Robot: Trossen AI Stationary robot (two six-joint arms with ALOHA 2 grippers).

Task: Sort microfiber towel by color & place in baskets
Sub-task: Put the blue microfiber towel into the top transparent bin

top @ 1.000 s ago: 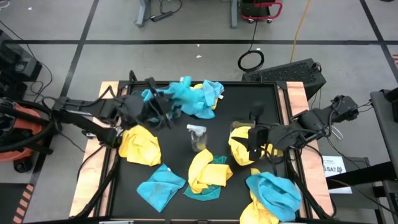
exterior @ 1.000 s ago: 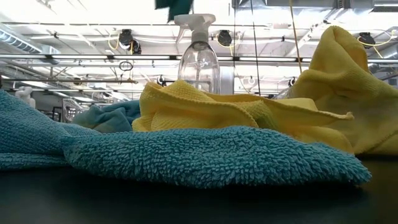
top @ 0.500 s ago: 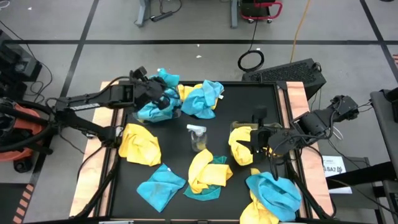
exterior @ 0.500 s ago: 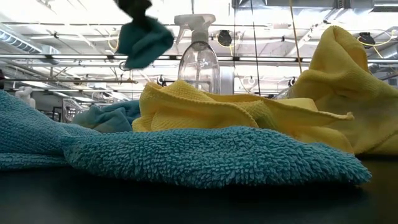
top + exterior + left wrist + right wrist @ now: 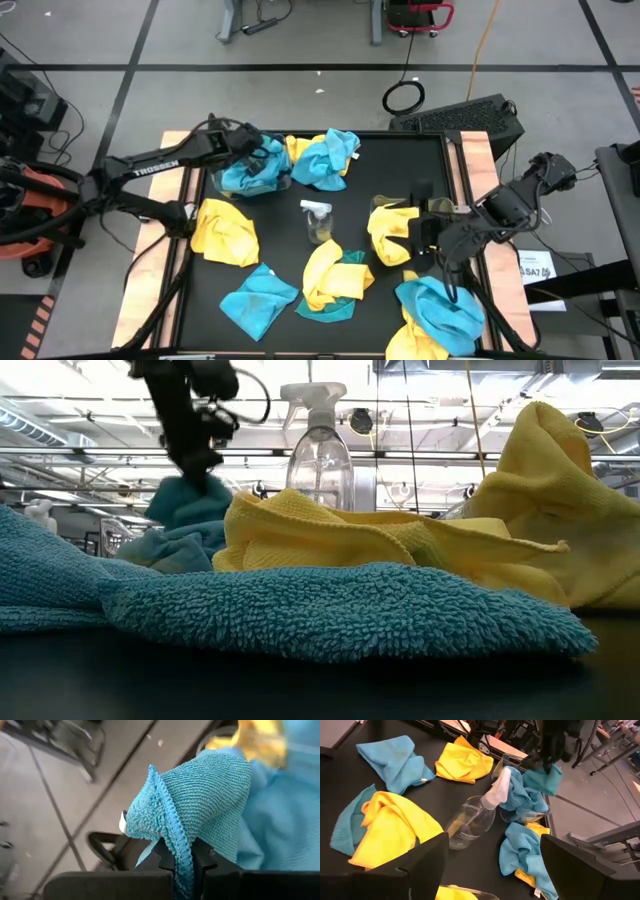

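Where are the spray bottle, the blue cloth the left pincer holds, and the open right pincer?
spray bottle (image 5: 318, 220), high view, clear body.
blue cloth (image 5: 200, 795), left wrist view, bunched fold.
left pincer (image 5: 182, 865), left wrist view, between fingertips.
right pincer (image 5: 420, 232), high view, between fingertips.

Clear spray bottle (image 5: 318, 220) upright at centre of black table (image 5: 400, 165); coiled cable (image 5: 404, 97) on far floor.

Blue towels (image 5: 250, 170) mostly hide the far basket (image 5: 272, 186); the near-right towel pile (image 5: 435, 318) seems cut off
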